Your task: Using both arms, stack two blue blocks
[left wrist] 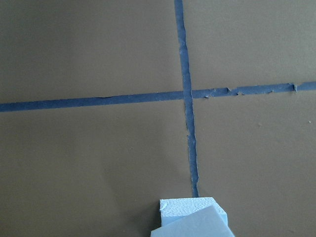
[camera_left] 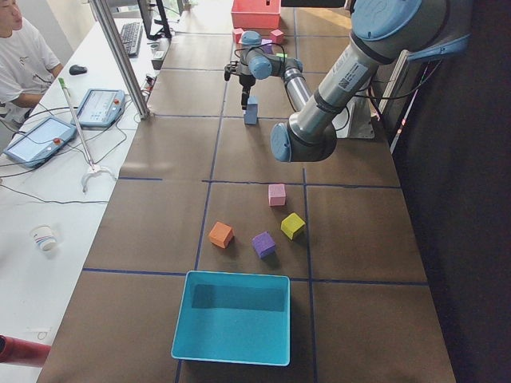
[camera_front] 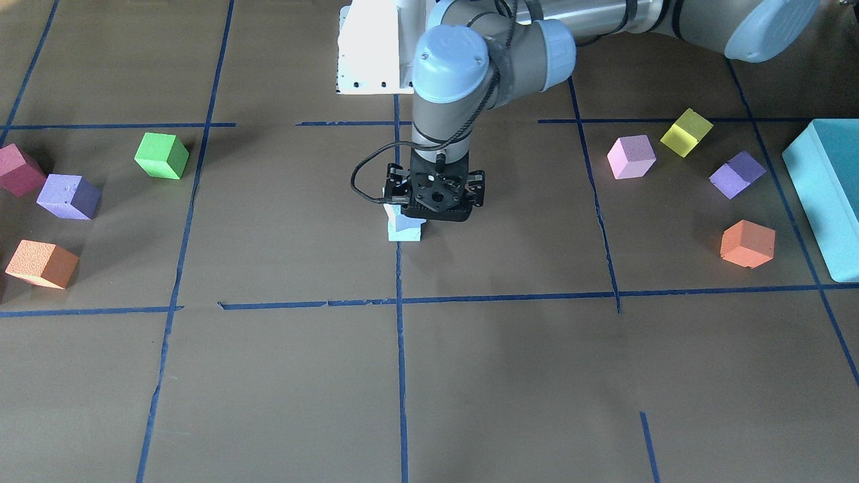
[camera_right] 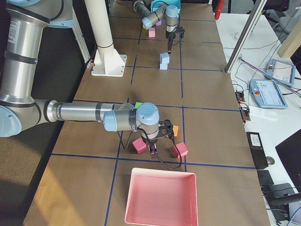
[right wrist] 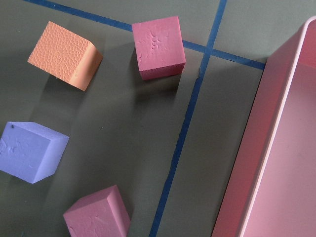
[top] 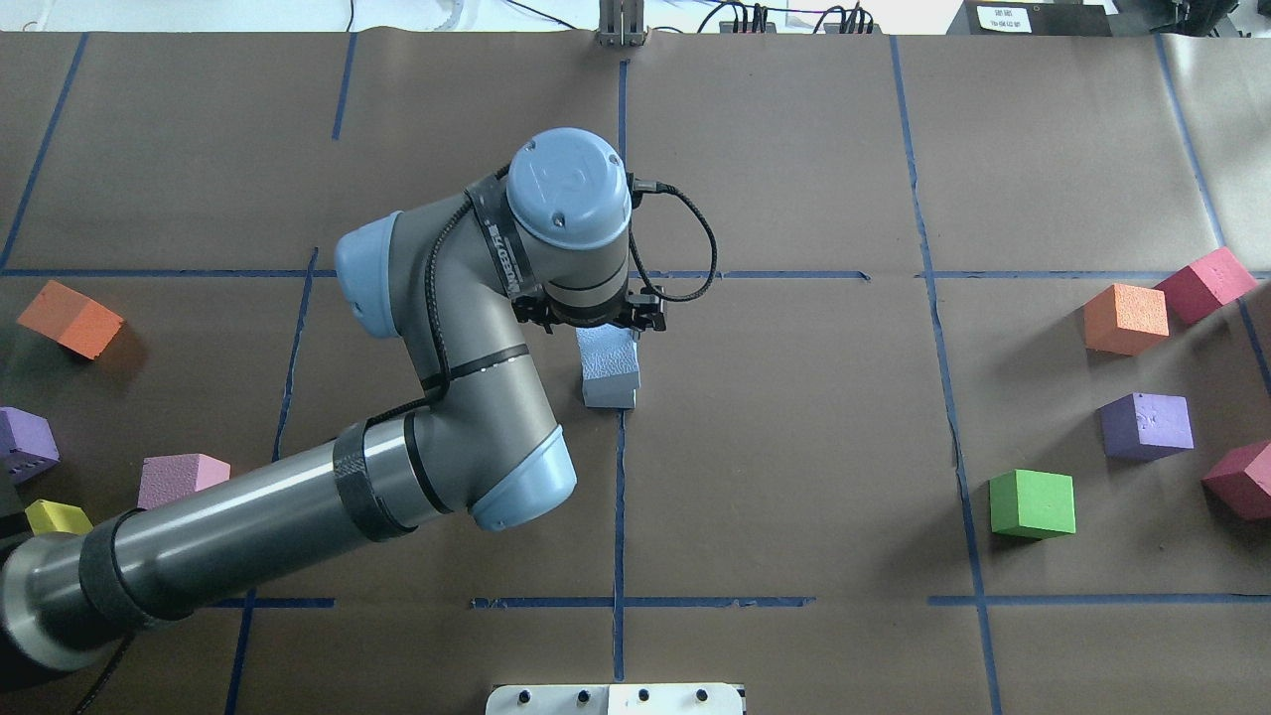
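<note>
The two blue blocks stand stacked at the table's middle, on a blue tape line. The deeper sky-blue block (camera_front: 400,216) sits turned on the paler cyan block (camera_front: 405,233). The stack also shows in the overhead view (top: 608,367) and at the bottom edge of the left wrist view (left wrist: 193,219). My left gripper (camera_front: 435,201) hangs just above the stack, apart from it; its linkages look spread, so open. My right gripper (camera_right: 151,150) shows only in the exterior right view, low over crimson cubes; I cannot tell whether it is open or shut.
Loose cubes lie at both ends: green (camera_front: 161,155), purple (camera_front: 68,196), orange (camera_front: 41,263), pink (camera_front: 631,156), yellow (camera_front: 686,132), orange (camera_front: 747,243). A teal box (camera_front: 829,194) stands at the robot's left end. A pink tray (camera_right: 160,200) stands at its right end.
</note>
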Robot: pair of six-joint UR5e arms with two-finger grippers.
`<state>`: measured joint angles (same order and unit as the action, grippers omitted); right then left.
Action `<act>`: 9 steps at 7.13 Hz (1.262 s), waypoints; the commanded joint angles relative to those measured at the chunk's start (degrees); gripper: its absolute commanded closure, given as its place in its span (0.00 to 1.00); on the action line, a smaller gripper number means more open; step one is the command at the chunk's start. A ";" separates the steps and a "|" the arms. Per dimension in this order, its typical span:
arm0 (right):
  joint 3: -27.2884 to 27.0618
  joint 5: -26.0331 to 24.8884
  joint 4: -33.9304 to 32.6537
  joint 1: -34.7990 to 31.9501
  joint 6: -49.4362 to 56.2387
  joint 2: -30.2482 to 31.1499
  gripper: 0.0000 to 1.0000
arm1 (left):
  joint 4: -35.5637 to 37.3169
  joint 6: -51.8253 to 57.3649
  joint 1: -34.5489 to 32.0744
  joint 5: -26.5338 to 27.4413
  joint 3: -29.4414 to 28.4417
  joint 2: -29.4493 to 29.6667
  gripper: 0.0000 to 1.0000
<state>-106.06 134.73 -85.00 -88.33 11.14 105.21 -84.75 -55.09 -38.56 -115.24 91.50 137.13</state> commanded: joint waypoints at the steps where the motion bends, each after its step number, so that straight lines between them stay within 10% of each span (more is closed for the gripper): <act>1: 0.06 0.00 0.01 0.00 -0.07 0.00 0.00 | 0.46 15.04 -8.60 -6.56 10.15 -13.23 0.00; 9: 1.73 0.00 0.01 0.09 -0.24 -0.35 0.00 | -4.02 59.84 -44.40 -17.65 10.56 -54.91 0.00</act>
<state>-104.40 134.68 -85.00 -88.25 10.92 104.88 -88.63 3.15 -81.07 -133.37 103.40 87.55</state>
